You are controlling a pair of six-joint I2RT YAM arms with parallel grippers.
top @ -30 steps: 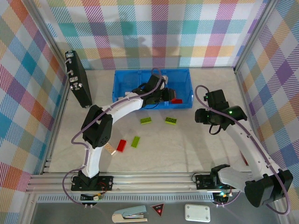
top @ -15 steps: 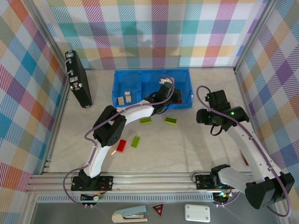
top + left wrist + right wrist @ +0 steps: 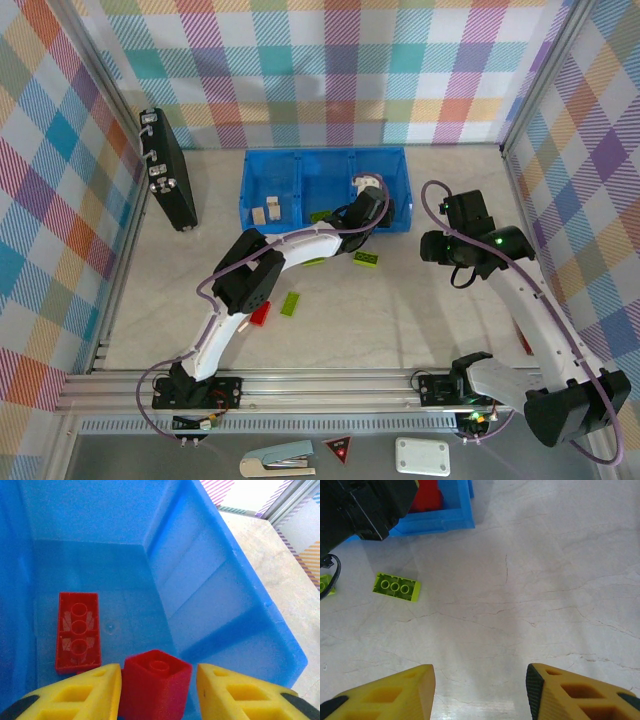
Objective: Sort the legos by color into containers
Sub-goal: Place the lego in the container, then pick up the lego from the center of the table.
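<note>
The left pincer (image 3: 158,677) hangs inside the right-hand compartment of the blue tray (image 3: 220,595). Its yellow fingers stand a little apart around a small red brick (image 3: 156,687), and a sliver of blue shows between the brick and one finger, so the hold looks just let go. A second ago this arm was over the right end of the tray. It has since come down a little and begun to spread. A longer red brick (image 3: 78,632) already lies flat on this compartment's floor, so the small one is landing with its own color.

Cream bricks (image 3: 266,211) sit in the left compartment. A lime brick (image 3: 366,259) lies on the table (image 3: 545,580) just in front of the tray, with another (image 3: 291,303) nearer the arms and a red brick (image 3: 260,315) partly under the left arm. By my reckoning the sort is about half done.

The right pincer (image 3: 480,690) has not moved. It hovers over bare table with fingers apart, holding nothing.
</note>
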